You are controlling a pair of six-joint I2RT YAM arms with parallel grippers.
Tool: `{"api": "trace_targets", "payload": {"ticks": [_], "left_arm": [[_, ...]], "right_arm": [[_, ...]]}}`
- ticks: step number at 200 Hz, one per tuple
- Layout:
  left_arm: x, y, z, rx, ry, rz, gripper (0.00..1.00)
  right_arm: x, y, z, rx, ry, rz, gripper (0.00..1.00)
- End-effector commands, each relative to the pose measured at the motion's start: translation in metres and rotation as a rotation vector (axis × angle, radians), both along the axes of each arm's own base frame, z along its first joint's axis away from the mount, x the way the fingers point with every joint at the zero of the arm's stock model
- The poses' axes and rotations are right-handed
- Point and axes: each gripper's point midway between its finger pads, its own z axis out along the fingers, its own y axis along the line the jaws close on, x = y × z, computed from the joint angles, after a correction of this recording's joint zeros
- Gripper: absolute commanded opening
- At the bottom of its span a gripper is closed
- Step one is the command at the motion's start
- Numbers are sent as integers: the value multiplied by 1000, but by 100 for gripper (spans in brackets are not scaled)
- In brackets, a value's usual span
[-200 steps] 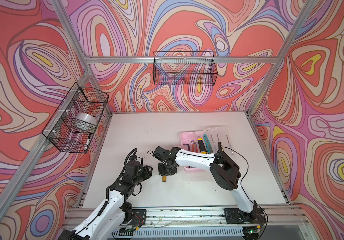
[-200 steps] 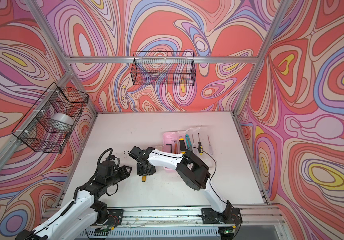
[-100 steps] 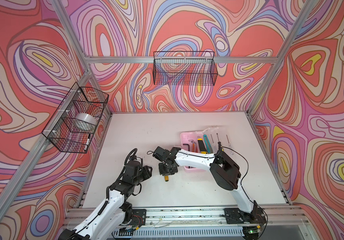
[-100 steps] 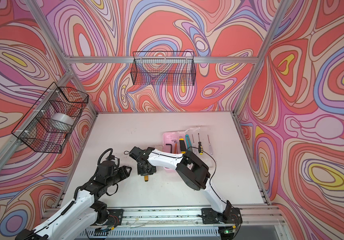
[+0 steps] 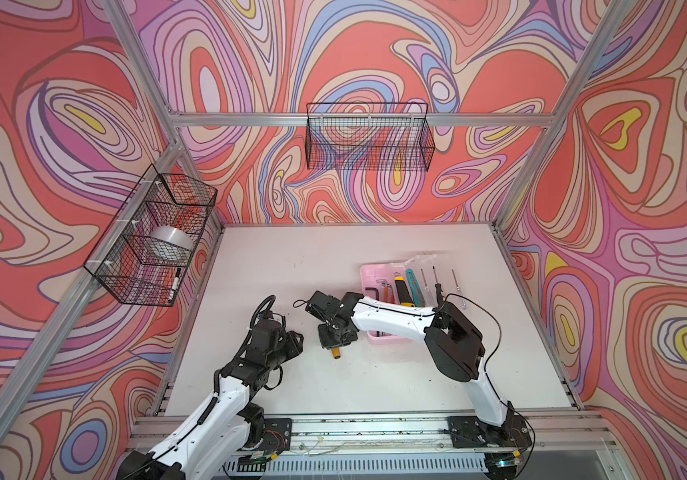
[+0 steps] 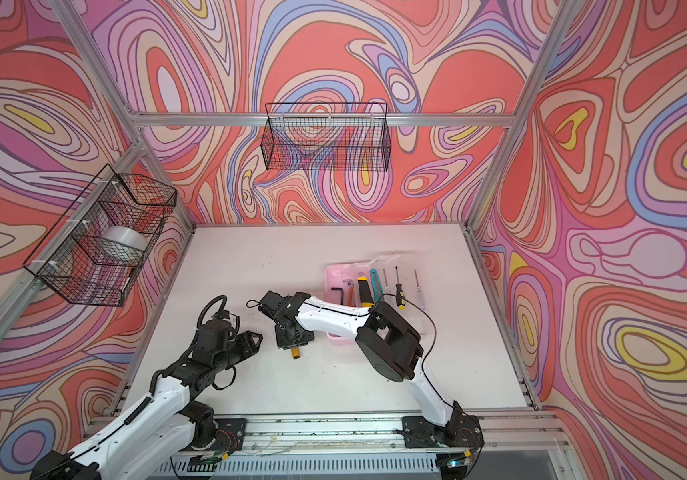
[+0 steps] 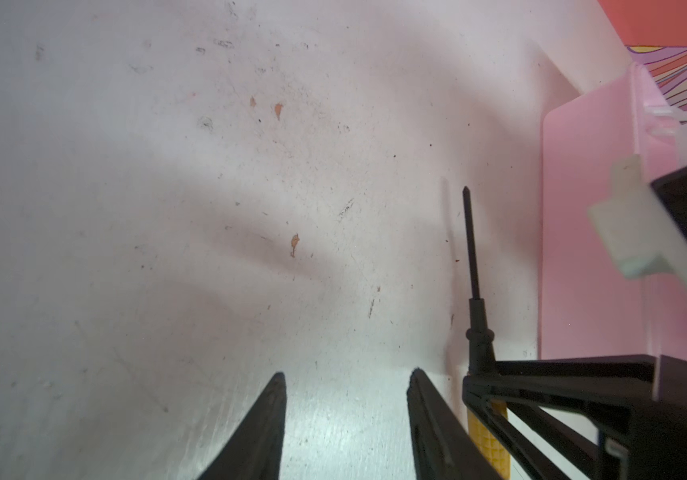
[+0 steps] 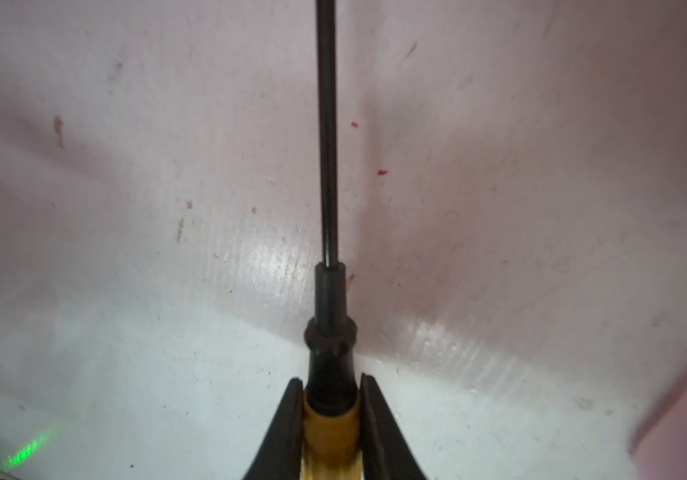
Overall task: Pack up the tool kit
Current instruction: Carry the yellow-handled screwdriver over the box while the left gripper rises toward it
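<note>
Right tool clamps screwdriver (yellow handle); left tool part-open, empty.

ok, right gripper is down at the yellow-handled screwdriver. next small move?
Probably a short straight lift. In the right wrist view the right gripper has both fingers against the yellow handle of the screwdriver, which lies on the table beside the pink case. Clearing the table first should keep its tip from dragging. The left gripper is open and empty.

A screwdriver lies on the table, left of the case, which holds hex keys and knives.
</note>
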Motion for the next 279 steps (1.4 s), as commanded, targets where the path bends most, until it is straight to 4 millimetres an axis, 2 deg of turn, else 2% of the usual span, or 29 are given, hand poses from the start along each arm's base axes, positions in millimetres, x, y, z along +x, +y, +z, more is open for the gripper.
{"api": "trace_targets", "payload": {"ticks": [1, 21, 44, 59, 76, 79, 81, 87, 98, 116, 130, 146, 172, 229, 279], "left_arm": [[11, 3, 17, 21, -34, 20, 48], [20, 0, 28, 20, -52, 18, 49], [34, -6, 40, 15, -70, 4, 49], [45, -12, 47, 8, -82, -14, 48], [54, -18, 51, 4, -82, -31, 48], [61, -21, 65, -6, -112, -34, 48], [63, -22, 67, -8, -118, -36, 48], [67, -23, 71, -10, -127, -38, 48], [73, -26, 75, -16, -138, -44, 48], [83, -32, 81, -25, -153, -56, 49], [91, -36, 83, -31, -154, -66, 49], [99, -42, 84, -45, -156, -80, 48], [112, -54, 84, -62, -150, -118, 48], [130, -64, 88, -74, -157, -144, 49], [130, -63, 82, -64, -141, -143, 48]], "right_arm": [[19, 3, 74, 60, -167, 45, 0], [39, -18, 119, 13, -300, 50, 0], [71, -61, 161, -50, -434, 20, 0], [93, -100, 181, -95, -489, -30, 0], [114, -156, 198, -166, -532, -117, 0], [118, -164, 198, -181, -534, -130, 0], [118, -171, 206, -175, -548, -143, 0], [120, -189, 213, -188, -562, -173, 0], [123, -221, 220, -214, -573, -230, 0], [119, -261, 226, -258, -583, -300, 0], [113, -288, 223, -299, -573, -348, 0], [107, -314, 211, -317, -536, -393, 0], [100, -336, 194, -305, -499, -448, 0], [101, -360, 156, -389, -422, -463, 0], [106, -357, 119, -400, -330, -430, 0]]}}
